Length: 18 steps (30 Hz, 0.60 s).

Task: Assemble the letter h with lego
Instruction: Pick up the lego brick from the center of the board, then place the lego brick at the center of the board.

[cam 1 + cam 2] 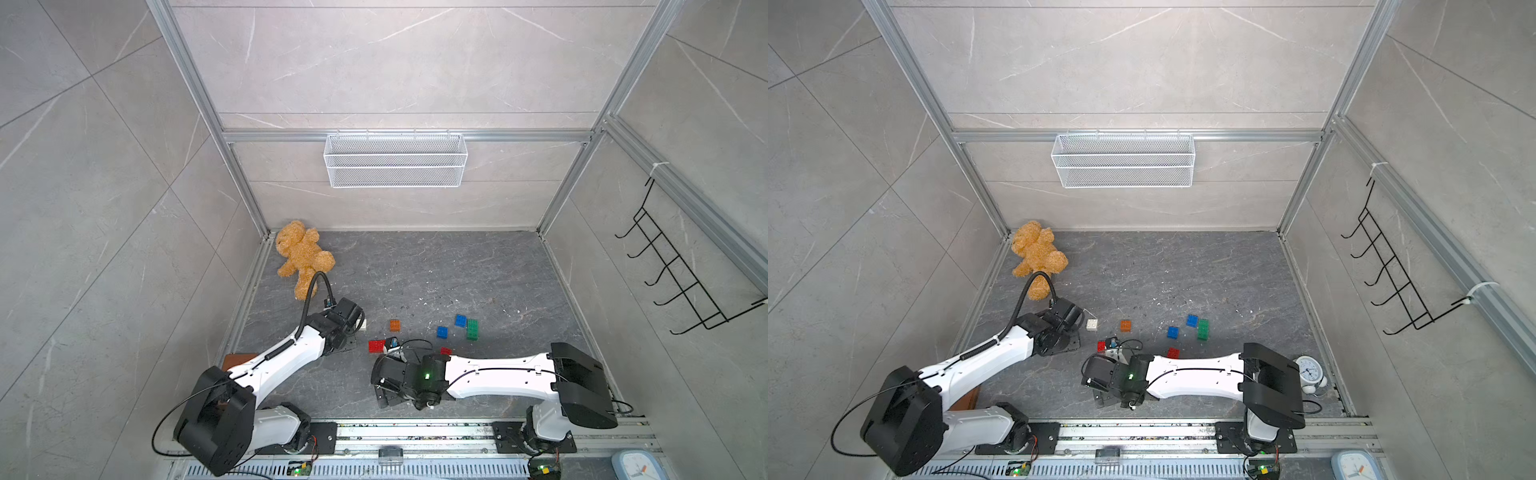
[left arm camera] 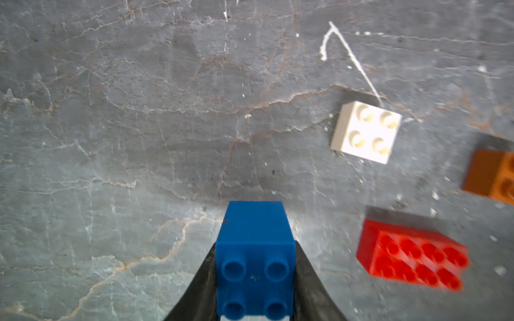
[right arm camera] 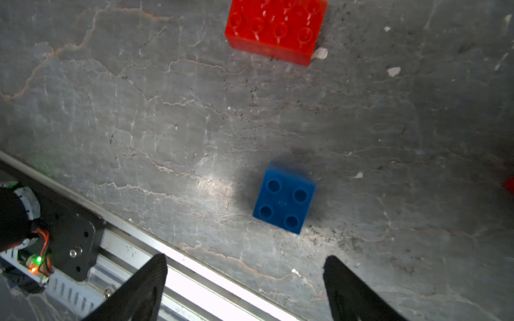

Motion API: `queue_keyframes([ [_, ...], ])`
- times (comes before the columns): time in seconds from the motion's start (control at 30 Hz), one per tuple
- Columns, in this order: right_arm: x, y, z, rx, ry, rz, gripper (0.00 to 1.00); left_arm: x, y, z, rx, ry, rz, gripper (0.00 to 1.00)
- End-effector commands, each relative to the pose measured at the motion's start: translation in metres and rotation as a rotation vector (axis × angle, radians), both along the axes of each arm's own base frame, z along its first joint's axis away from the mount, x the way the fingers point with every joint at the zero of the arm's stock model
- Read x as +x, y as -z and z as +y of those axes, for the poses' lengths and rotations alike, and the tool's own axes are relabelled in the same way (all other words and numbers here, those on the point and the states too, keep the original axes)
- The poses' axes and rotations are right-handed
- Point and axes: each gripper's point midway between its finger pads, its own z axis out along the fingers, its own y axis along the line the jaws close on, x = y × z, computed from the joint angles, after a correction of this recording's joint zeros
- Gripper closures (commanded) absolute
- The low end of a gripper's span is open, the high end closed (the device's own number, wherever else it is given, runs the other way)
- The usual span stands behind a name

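**Figure.** Grey veined stone tabletop (image 1: 415, 270) within pale tiled walls. The left arm (image 1: 282, 361) and right arm (image 1: 498, 374) extended inward from the near rail. A white wire basket (image 1: 395, 160) hung on the back wall, well beyond both grippers. A black hook rack (image 1: 673, 270) hung on the side wall, well apart from the right fingers (image 3: 144, 286). A tan teddy bear (image 1: 301, 253) lay in the far corner, well beyond the left fingers (image 2: 308, 278). A round white alarm clock (image 1: 1308, 370) and a pale blue square clock (image 1: 1356, 465) stood behind the right arm; their numerals were too small to read.

The left gripper (image 2: 255, 244) was clamped on the held blue brick (image 2: 254, 225), a square piece with four round studs facing the wrist camera. The right gripper (image 3: 246, 259) stood wide apart with nothing between its fingers. The loose blue brick (image 3: 283, 197), of the same form and studs up, sat on the tabletop just ahead of them.

The green long brick (image 1: 472, 328) lay well apart from both grippers, with a blue square brick (image 1: 460, 320) just beside it and a second blue square brick (image 1: 442, 331) near. The red long brick (image 2: 411, 255), eight studs in two rows, lay between the two grippers, beyond the loose blue brick from the right fingers. The white brick (image 2: 365, 132), four studs up, lay just beside the left fingers on the right arm's side, with the brown brick (image 2: 492, 178) past it. A small red brick (image 1: 446, 351) showed beside the right arm's wrist.
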Motion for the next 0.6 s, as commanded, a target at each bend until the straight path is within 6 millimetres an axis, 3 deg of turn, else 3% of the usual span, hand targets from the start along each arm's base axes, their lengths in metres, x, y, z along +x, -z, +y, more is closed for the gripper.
queue_keyframes([
  [0.0,0.008,0.006,-0.006,0.009,0.038,0.023,0.12,-0.018,-0.004,-0.001,-0.041,-0.012,0.016,1.0],
  [0.27,0.021,0.023,-0.01,-0.035,0.035,0.048,0.18,-0.037,-0.005,-0.024,-0.064,0.037,0.012,1.0],
  [0.57,0.023,0.041,-0.016,-0.06,0.049,0.071,0.27,-0.047,0.004,-0.034,-0.059,0.044,0.025,1.0],
])
